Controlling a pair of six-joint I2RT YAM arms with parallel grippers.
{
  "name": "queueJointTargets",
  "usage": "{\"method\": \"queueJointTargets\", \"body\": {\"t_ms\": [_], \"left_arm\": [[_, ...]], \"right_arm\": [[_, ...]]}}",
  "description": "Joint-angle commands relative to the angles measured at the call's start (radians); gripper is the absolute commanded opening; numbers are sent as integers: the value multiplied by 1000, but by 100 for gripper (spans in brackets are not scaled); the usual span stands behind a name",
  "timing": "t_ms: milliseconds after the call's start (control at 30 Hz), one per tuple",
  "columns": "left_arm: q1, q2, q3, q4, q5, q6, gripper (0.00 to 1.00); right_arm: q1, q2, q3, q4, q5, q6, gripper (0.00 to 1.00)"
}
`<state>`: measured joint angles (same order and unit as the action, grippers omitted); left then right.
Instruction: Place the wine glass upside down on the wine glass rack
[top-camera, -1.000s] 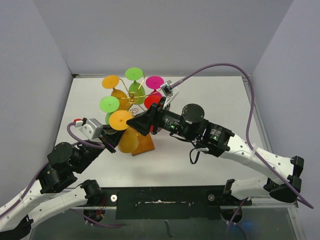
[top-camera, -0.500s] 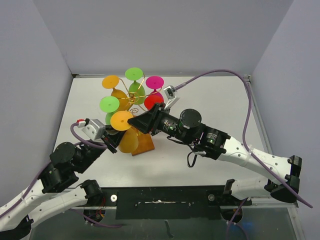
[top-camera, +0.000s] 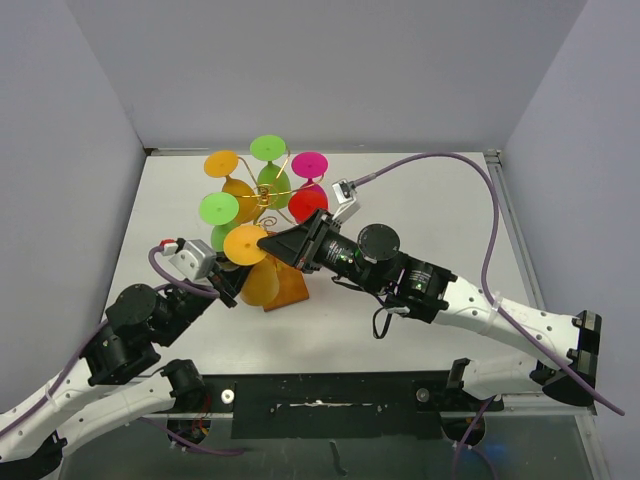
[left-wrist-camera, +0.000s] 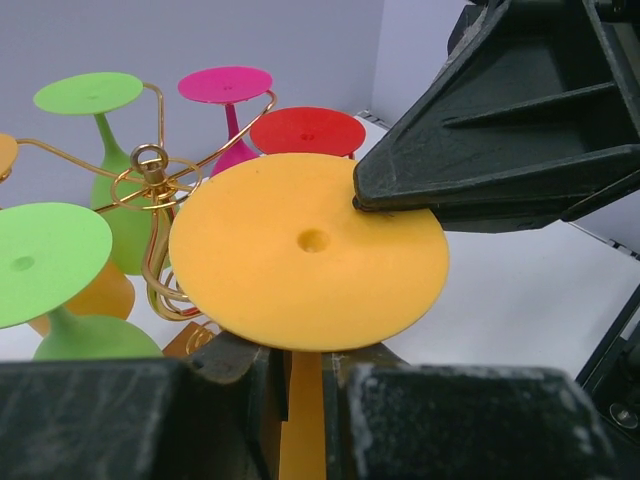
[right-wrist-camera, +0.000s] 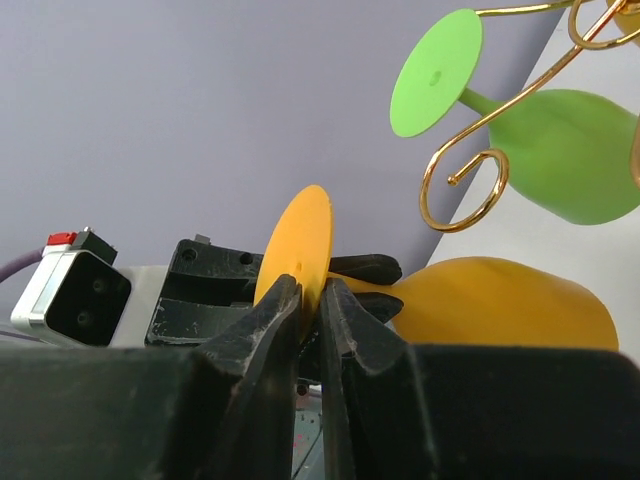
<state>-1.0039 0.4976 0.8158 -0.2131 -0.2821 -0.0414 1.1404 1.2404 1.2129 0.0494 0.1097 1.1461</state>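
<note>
On the near side of the wine glass rack, the inverted orange wine glass is held by its stem in the left claw, closed narrowly, foot uppermost. The foot's rim is nipped from the rack's right by the right claw, shut thinly upon it. Farther back, green, pink and red glasses are hung on the rack's gold arms.
</note>
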Motion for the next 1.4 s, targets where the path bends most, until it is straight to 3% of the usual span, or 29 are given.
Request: {"method": "queueJointTargets", "body": {"t_ms": [0,133,300,500,800,967,1367], "left_arm": [[4,-7,17,47,25,-31,10],[4,-14,18,15,32,-58,18],[4,-28,17,-23,17,-89,28],[4,-69,16,-91,-52,-132,53],[4,-161,6,-110,-68,-125,56],[4,-182,7,-115,-155,-110,56],[3,-259,-16,-95,-316,-89,56]], "right_arm": [[7,-34,8,12,15,88,5],[4,-30,33,-34,-4,161,0],[4,-14,67,-83,-29,229,0],[5,-11,88,-124,-7,269,0],[-1,-38,104,-226,139,314,0],[-15,-42,110,-243,207,320,0],[-95,17,158,-217,193,301,0]]}}
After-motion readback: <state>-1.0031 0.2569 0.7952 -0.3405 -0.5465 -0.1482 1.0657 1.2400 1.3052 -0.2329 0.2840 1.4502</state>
